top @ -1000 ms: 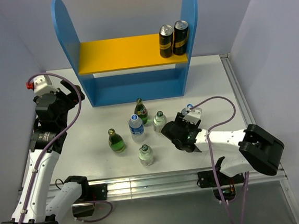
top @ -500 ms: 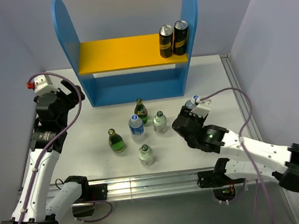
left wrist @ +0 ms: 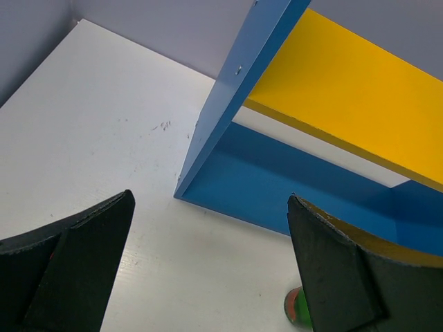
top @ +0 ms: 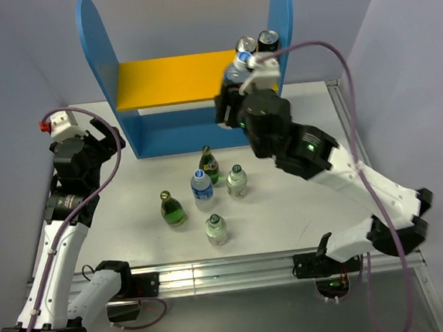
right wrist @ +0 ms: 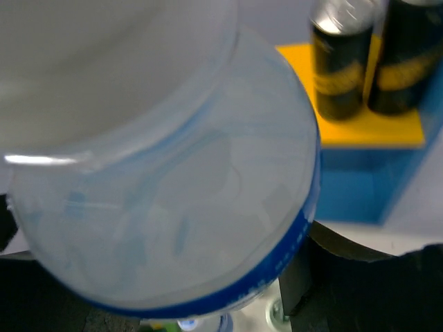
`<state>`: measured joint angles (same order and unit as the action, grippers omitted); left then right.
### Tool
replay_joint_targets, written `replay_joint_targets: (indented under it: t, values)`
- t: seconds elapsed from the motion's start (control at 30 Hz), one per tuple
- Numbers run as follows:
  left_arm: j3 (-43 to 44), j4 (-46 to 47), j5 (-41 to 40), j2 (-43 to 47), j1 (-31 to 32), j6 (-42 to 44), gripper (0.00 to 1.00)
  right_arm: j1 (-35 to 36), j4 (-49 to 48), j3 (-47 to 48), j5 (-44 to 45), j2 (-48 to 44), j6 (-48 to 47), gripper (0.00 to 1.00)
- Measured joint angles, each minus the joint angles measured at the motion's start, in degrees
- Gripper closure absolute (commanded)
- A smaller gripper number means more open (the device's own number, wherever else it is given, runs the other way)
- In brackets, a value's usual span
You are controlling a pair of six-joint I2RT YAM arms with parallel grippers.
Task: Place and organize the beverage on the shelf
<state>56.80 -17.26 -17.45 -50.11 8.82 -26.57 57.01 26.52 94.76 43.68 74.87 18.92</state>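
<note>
Your right gripper [top: 234, 87] is raised off the table [top: 133, 220] and closed around a clear blue-labelled bottle [top: 236, 70]. The bottle stands up out of the jaws with its cap on top. In the right wrist view the bottle's body fills much of the frame, so you cannot see how firmly the fingers press on it.

Just beyond the gripped bottle is the right end of the yellow upper board [top: 175, 78] of the shelf [top: 97, 60]. The two black-and-gold cans [right wrist: 339, 66] stand there, just past the bottle and to its right. From above, the bottle overlaps the board's front edge. Whether it touches the board cannot be told.

The other five bottles stand on the table below and behind that hand, well apart from it: two green [top: 208, 165], one blue-labelled [top: 202, 189] and two short clear [top: 237, 182].

Your left gripper [top: 107, 137] hangs with its fingers [left wrist: 76, 256] spread wide and nothing between them. The shelf's left side panel and blue base lie ahead of it.
</note>
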Motion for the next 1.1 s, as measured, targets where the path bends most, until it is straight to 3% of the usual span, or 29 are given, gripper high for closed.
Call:
replay_joint_targets:
  t: [0.13,0.5,0.7,1.1]
  values:
    - [0.0,0.0,-0.33,0.02,0.0,0.26,0.01,-0.52,-0.09,14.71,-4.09,12.94,-6.95,1.0]
    - [-0.24,0.04,-1.01,0.68,0.0,0.61,0.01,-8.96,1.84,38.42,-13.49,36.89,-16.44,1.0]
    - [-0.24,0.04,-1.11,0.79,0.0,0.94,0.01,-13.46,0.87,39.52,-16.81,40.59,-16.79,1.0]
    - [-0.24,0.02,-1.97,0.79,0.0,1.05,0.01,-19.32,-4.7,38.77,-22.64,43.8,-7.67,1.0]
